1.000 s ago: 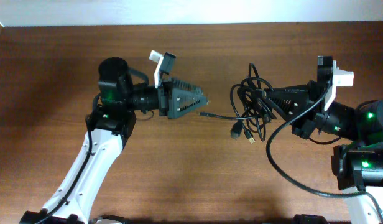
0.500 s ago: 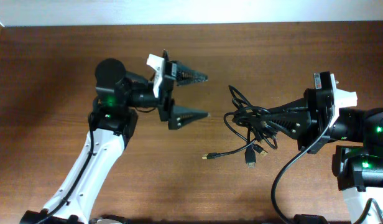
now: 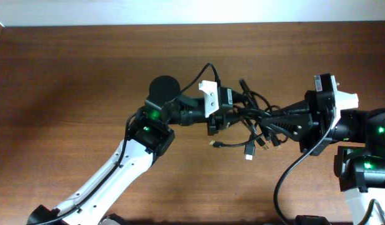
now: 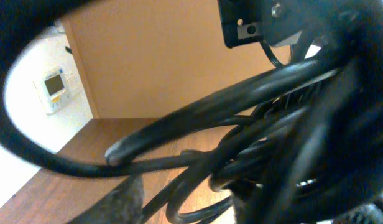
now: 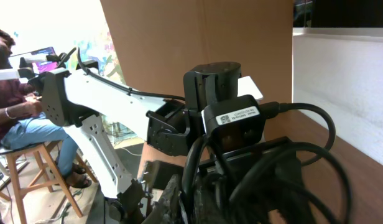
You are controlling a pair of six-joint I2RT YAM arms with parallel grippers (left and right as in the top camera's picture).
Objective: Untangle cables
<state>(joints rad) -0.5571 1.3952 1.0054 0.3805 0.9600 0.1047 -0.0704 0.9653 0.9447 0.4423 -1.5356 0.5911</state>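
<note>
Right claw (image 3: 270, 122) grips tangled, glossy black cables (image 3: 257, 114) in thin loops.

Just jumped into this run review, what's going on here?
Both arms are working one tangled clump of thin black cables over the right-middle of the table. The right gripper is clamped on the clump from the right. The left gripper is pushed into it from the left; whether it has closed on a strand can't be told, since its wrist view is filled with cable. A few plug ends dangle below. Nothing is separated yet.
</note>
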